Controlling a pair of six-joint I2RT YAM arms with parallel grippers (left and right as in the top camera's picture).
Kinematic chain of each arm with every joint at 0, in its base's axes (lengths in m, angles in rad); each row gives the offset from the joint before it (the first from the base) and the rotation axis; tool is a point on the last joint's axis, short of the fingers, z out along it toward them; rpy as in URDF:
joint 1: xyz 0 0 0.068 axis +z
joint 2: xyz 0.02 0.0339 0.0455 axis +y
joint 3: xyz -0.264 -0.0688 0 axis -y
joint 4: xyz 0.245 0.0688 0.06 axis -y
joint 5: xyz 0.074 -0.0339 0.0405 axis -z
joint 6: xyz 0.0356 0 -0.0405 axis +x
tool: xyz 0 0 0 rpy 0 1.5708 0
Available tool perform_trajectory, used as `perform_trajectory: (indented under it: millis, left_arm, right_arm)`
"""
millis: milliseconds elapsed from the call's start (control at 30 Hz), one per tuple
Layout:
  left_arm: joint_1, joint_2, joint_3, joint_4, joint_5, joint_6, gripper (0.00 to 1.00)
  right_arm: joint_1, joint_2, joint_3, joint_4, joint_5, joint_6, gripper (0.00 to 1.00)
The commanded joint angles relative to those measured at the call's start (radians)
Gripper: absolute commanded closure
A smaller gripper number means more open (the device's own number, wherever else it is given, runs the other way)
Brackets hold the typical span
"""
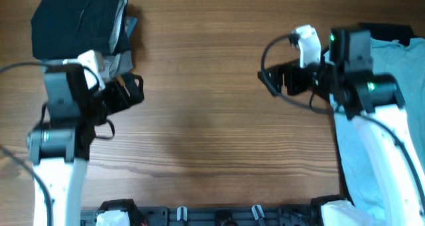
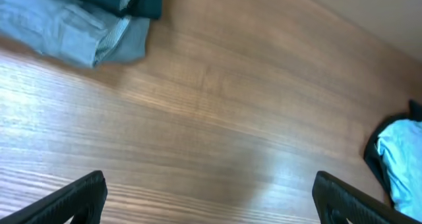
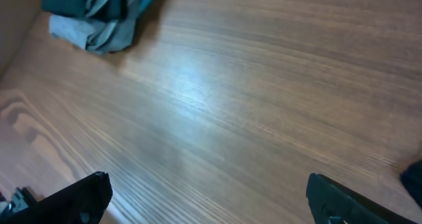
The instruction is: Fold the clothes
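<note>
The clothes, a light blue t-shirt (image 1: 362, 163), lie crumpled at the table's right edge, partly under my right arm. In the left wrist view the t-shirt (image 2: 407, 159) shows at the far right. My left gripper (image 1: 138, 90) hovers over bare wood at the left, open, with nothing between its fingers (image 2: 80, 197). My right gripper (image 1: 265, 82) points left over the wood, just left of the shirt. It is open and empty, and its dark fingers (image 3: 343, 199) stand wide apart.
A stack of folded black and grey garments (image 1: 80, 21) sits at the back left corner, close behind my left arm; it also shows as folded garments (image 3: 92, 13) in the right wrist view. A black garment (image 1: 386, 30) lies under the blue shirt. The wooden table (image 1: 206, 119) spans the middle.
</note>
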Motion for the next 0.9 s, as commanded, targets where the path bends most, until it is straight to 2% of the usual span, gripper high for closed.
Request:
perform_trajectory:
  millis: [0, 100, 200, 400, 567, 667, 867]
  left_arm:
    - [-0.005, 0.069, 0.050, -0.019, 0.090, -0.009, 0.00]
    - [-0.005, 0.085, 0.050, -0.016, 0.088, -0.008, 0.00]
    - [-0.005, 0.085, 0.050, -0.007, 0.087, -0.008, 0.00]
    - [-0.006, 0.085, 0.050, -0.002, 0.087, -0.008, 0.00]
    - [-0.005, 0.085, 0.050, 0.000, 0.087, -0.004, 0.00]
    - [-0.006, 0.085, 0.050, 0.000, 0.087, -0.005, 0.00]
    - [-0.005, 0.085, 0.050, 0.000, 0.086, -0.005, 0.00]
  right_arm:
    - [-0.096, 0.094, 0.046, 0.041, 0.159, 0.173, 0.00]
    - [-0.195, 0.175, 0.046, 0.101, 0.325, 0.252, 0.04]
    - [-0.301, 0.308, 0.046, 0.183, 0.335, 0.251, 0.10]
    - [-0.429, 0.459, 0.046, 0.147, 0.392, 0.252, 0.27]
    - [-0.450, 0.488, 0.034, 0.066, 0.419, 0.227, 0.31]
    - [-0.450, 0.518, 0.029, 0.019, 0.473, 0.232, 0.43]
    - [-0.451, 0.609, 0.029, 0.000, 0.521, 0.270, 0.43]
